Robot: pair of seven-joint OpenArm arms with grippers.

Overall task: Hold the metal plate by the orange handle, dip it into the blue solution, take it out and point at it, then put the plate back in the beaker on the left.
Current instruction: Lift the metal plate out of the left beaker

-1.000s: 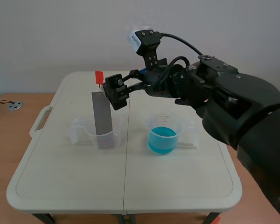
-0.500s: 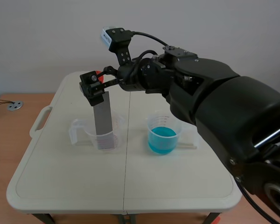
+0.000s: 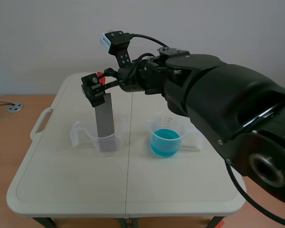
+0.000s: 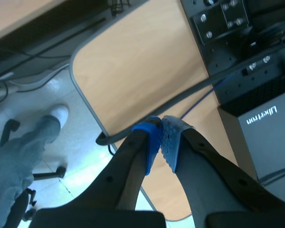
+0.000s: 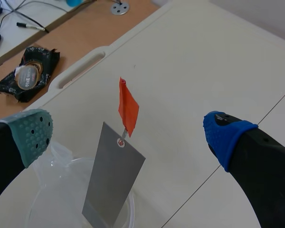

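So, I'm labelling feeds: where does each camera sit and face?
Scene view: between the arms, facing across the table to the wall; right gripper over the left beaker.
Left wrist view: on the left arm, facing a wooden desk and floor; left gripper shut.
Right wrist view: on the right arm, looking down between its open fingers at the orange handle and metal plate.
Shared: scene and right wrist views both show the metal plate.
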